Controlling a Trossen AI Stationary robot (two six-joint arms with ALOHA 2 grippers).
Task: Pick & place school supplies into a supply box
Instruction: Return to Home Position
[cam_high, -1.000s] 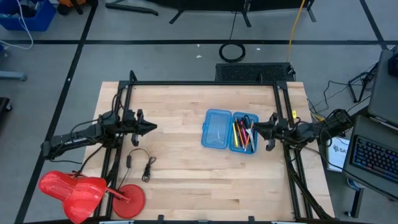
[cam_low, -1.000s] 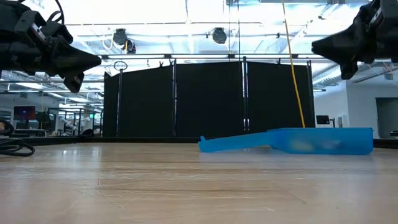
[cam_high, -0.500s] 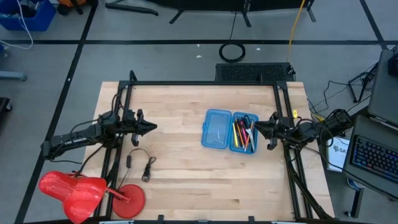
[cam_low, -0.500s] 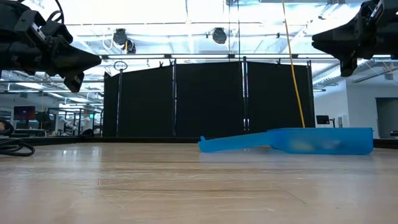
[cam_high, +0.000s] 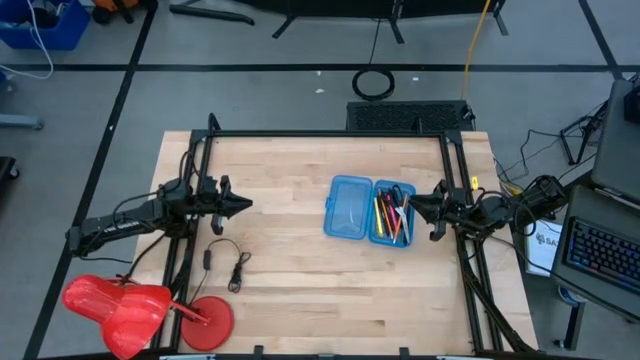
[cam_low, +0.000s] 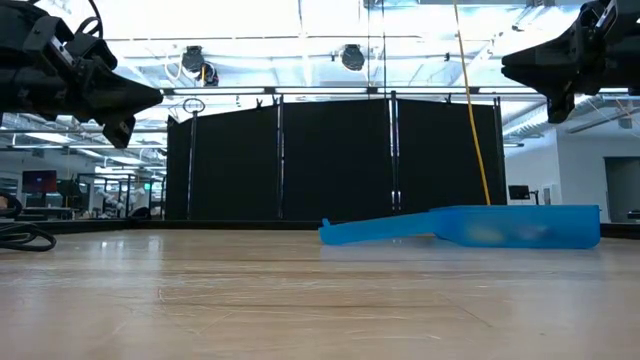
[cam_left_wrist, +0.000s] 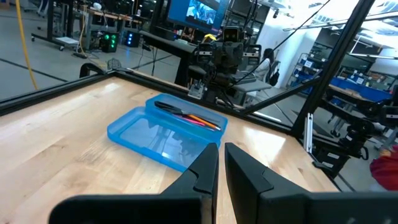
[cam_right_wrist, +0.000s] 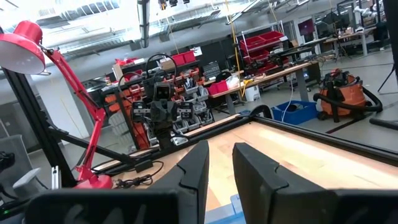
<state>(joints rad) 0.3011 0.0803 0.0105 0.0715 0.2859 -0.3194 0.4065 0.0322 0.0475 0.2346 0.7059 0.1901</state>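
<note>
High view: the wooden counter (cam_high: 300, 290) is bounded by a black frame. The left arm (cam_high: 130, 222) reaches in from its left edge and the right arm (cam_high: 490, 210) from its right edge. The low view shows both raised clear of the surface.

The left jaws point toward the counter's centre, well apart from the box. In the left wrist view they are drawn together to a sliver of a gap and hold nothing. The right jaws hang just beside the box's right edge, above it and not touching. The right wrist view shows them slightly parted and empty.

A red desk lamp (cam_high: 130, 305) lies at the counter's corner on the left arm's side.

The supply box (cam_high: 349, 208) lies opened flat, right of centre. Its left half is bare. Its right half holds the school supplies (cam_high: 390, 213): orange, pink, yellow and dark sticks lying lengthwise, all inside that half.

A black cable (cam_high: 225, 262) lies on the counter near the left jaws.
</note>
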